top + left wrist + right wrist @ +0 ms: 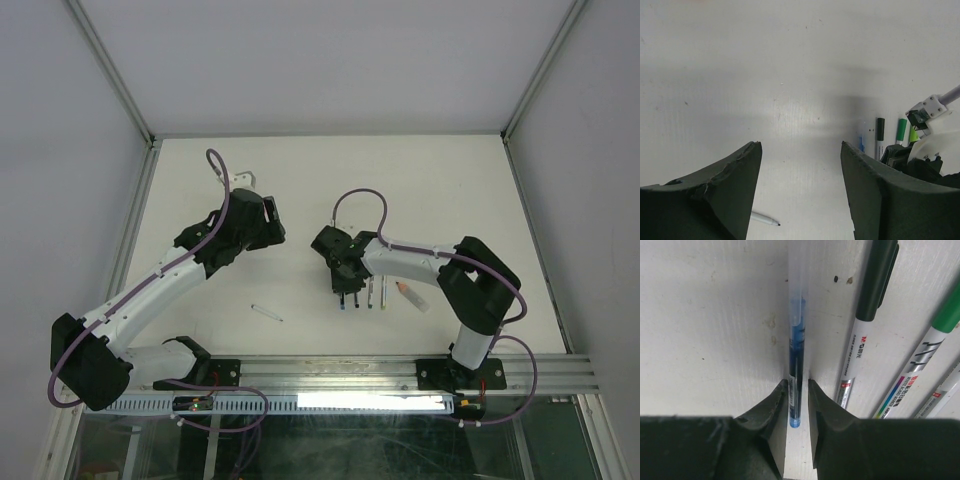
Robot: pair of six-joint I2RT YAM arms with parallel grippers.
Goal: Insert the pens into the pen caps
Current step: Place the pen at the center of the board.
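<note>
Hanging over the matte white table (420, 190), the left gripper (801, 147) spreads its dark wedge-shaped fingers wide, clasping nothing; a slim white pen (267, 313) lies loose nearby. Now the right gripper (797, 386), barely parted, flanks a clear-barrelled blue pen (796, 340) lying flat, beside a black-capped pen (875, 285) and a green-capped pen (945, 315)

Worktop (450, 190): row of pens (371, 293) side by side near front edge; stray pen (411, 296) just right; lone pen (267, 312) well left.

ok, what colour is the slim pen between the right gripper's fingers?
Blue: the slim clear-barrelled pen shows dark blue ink inside. Right wrist view shows it best.
</note>
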